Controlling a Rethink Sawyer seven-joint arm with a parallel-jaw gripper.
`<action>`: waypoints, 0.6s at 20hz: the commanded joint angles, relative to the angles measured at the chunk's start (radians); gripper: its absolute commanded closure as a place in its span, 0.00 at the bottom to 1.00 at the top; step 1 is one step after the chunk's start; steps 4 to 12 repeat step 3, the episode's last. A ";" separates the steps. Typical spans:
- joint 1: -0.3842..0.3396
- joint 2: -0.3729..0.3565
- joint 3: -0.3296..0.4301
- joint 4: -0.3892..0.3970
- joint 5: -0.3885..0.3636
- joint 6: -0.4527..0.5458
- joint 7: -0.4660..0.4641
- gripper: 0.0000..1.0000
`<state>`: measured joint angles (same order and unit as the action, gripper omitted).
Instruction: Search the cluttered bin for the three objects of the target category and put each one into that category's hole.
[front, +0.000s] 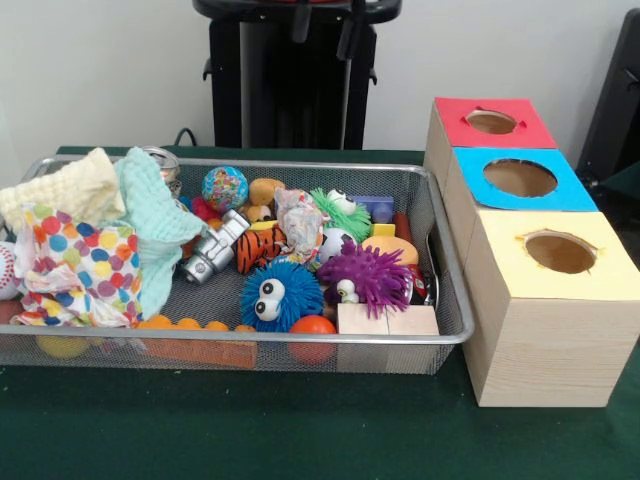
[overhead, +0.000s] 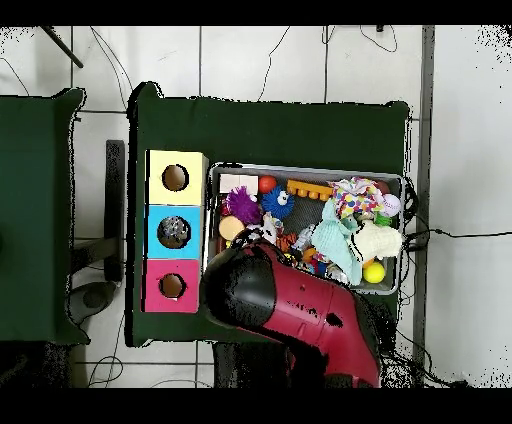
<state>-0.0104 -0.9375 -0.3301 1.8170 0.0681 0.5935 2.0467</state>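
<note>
A wire mesh bin holds a heap of toys: a blue fuzzy ball with googly eyes, a purple spiky ball, a green spiky toy, a striped tiger, a silver toy camera, a globe ball, an orange ball and wooden blocks. Right of the bin stand three wooden boxes with round holes, topped red, blue and yellow. My gripper hangs open high above the bin's far side, holding nothing. From above, the red arm covers the bin's near corner.
Cloths fill the bin's left end: cream, mint green and a polka-dot one. A baseball and an orange studded brick lie by them. Green table cover surrounds the bin and boxes.
</note>
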 joint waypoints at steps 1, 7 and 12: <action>-0.034 0.021 0.145 -0.031 -0.091 -0.005 -0.102 0.00; -0.046 0.027 0.162 -0.028 -0.095 -0.012 -0.092 0.00; -0.046 0.027 0.162 -0.028 -0.095 -0.012 -0.092 0.00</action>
